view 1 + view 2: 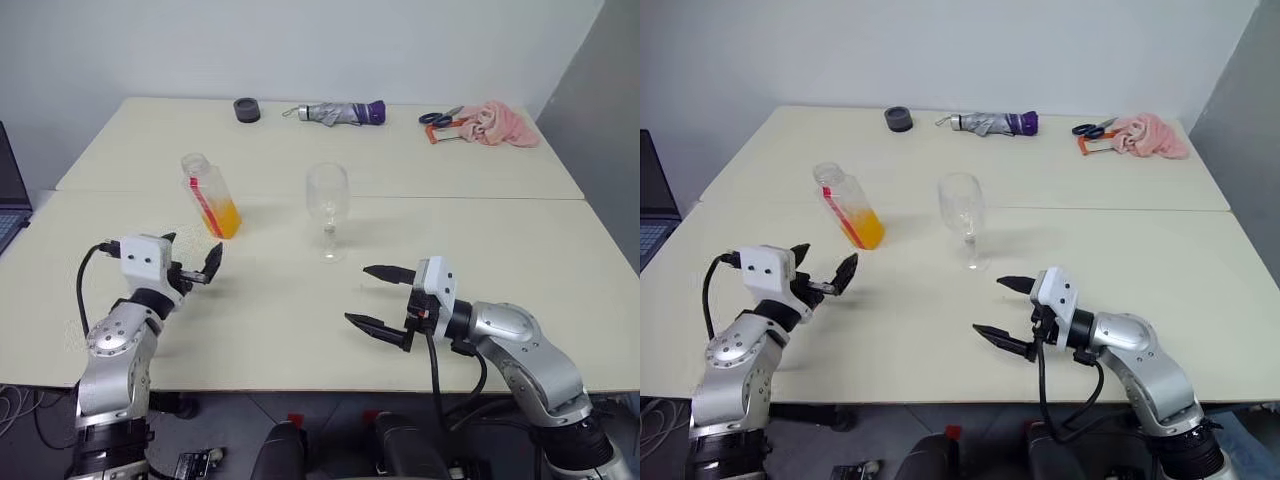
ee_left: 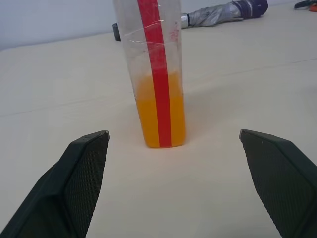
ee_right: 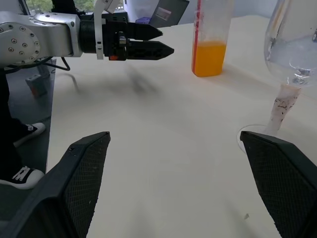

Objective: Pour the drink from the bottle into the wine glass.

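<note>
Bottle point(image 1: 211, 196) handling was the matter at hand: it stood on the pale table point(image 1: 300, 310), uncapped as far as the head views showed, about a third full of orange drink point(image 1: 226, 217), with a red stripe down one side. The wine glass point(image 1: 327, 205) stood just to its right, apart from it and apparently empty. Along the far edge lay a folded umbrella point(image 1: 335, 112), a pink cloth point(image 1: 498, 124) with scissors point(image 1: 441, 118) beside it, and a small dark round object point(image 1: 247, 110).

The left gripper point(image 1: 196, 268) hovered near the bottle on its near side, pointing at it, fingers spread wide and holding nothing; in the left wrist view the bottle sat squarely between the two pads. The right gripper point(image 1: 378, 297) hung nearer the table's front edge, below and right of the glass, also open and empty.

The bottle was probably light, its thin plastic likely to give under a hard squeeze, and its flat sides should offer steady purchase. A grip around the middle, above the liquid line, seemed soundest. The glass was fragile and top-heavy on its slim stem, so any knock could tip it.
</note>
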{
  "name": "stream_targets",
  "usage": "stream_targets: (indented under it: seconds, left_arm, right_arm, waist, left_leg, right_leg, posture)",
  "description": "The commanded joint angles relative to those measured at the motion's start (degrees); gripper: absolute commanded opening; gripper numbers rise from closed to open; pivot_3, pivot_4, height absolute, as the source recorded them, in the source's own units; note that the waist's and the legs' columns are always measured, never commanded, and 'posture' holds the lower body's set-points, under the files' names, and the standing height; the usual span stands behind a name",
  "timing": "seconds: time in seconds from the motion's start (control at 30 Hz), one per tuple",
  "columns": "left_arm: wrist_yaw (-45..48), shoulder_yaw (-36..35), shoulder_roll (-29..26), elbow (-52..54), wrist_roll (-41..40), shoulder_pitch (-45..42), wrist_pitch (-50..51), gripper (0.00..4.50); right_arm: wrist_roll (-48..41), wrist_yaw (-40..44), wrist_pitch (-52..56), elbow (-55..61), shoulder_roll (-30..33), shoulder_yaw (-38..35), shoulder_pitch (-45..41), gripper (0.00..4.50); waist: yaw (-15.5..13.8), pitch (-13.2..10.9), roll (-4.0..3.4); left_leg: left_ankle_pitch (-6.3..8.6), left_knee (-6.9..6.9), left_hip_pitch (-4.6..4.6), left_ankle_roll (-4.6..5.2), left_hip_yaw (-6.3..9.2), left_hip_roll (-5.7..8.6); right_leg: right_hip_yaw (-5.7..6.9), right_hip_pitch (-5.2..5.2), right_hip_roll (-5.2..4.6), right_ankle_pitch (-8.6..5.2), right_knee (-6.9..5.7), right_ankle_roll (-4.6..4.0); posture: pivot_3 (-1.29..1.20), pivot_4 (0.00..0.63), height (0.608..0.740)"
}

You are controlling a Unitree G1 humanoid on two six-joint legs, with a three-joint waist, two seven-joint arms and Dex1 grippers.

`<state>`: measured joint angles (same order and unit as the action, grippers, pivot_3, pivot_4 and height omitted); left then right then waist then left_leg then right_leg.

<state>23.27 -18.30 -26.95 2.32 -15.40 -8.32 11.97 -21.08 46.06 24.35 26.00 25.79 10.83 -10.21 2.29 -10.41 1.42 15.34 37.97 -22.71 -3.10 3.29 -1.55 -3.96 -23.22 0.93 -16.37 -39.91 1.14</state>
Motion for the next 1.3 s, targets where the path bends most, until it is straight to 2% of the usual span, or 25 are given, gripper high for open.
stream_targets:
  seconds: [0.03, 0.37, 0.83, 1.3]
  left_arm:
    - [1.20, -0.84, -1.11, -1.09, -1.34, -2.98, -0.76, 4.50]
    - [6.20, -0.38, -5.58, -12.31, -1.54, -11.73, -1.95, 4.50]
    - [11.90, 2.23, -7.19, -25.92, -0.16, -21.43, -6.12, 4.50]
    - [12.89, 3.53, -7.09, -38.95, 2.25, -30.74, -10.97, 4.50]
  right_arm:
    - [-0.86, -0.31, -0.01, 2.97, 0.06, 0.09, -0.99, 4.49]
    - [-0.31, -0.51, -0.42, 2.25, 0.45, 0.31, -2.05, 4.49]
    - [0.07, -1.36, -0.42, 2.75, 1.07, 0.69, -2.14, 4.49]
    - [-1.24, -1.85, -0.74, 2.39, -0.57, 0.01, -4.32, 4.49]
  waist:
    - [-0.07, 0.00, 0.00]
    - [-0.39, 0.00, 0.01]
    - [-0.45, 0.01, 0.03]
    - [-0.44, 0.01, 0.03]
  left_leg:
    - [0.00, 0.00, 0.00, 0.00, 0.00, 0.00]
    - [0.00, 0.00, -0.01, 0.00, 0.01, -0.01]
    - [-0.01, 0.03, -0.06, -0.02, 0.08, 0.03]
    - [-0.01, 0.04, -0.08, -0.01, 0.10, 0.05]
  right_leg:
    - [0.00, 0.00, 0.00, 0.00, 0.00, 0.00]
    - [0.03, -0.01, 0.00, 0.01, 0.00, 0.00]
    - [0.14, -0.01, 0.03, 0.01, -0.01, -0.01]
    - [0.18, -0.01, 0.06, 0.01, -0.02, -0.01]
  posture:
    - [0.00, 0.150, 0.740]
    - [0.00, 0.150, 0.740]
    - [0.00, 0.150, 0.740]
    - [0.00, 0.150, 0.740]
